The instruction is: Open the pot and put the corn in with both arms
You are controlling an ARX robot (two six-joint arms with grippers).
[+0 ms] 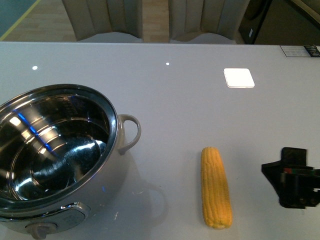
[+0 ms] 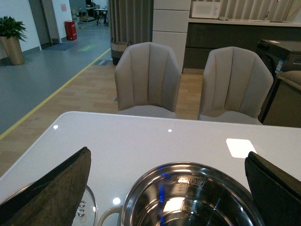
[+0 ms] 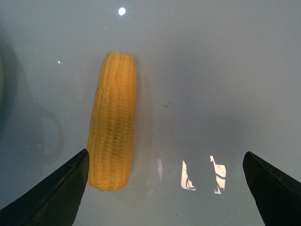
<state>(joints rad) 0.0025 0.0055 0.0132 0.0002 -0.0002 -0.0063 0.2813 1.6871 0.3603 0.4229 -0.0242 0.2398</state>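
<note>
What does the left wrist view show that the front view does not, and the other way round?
Only the left wrist view shows the glass lid, lying on the table beside the pot and partly hidden by a black finger. Only the front view shows the corn, lying on the table to the right of the pot, and the right gripper further right. Both show the open, empty pot, the white table and two chairs.
</note>
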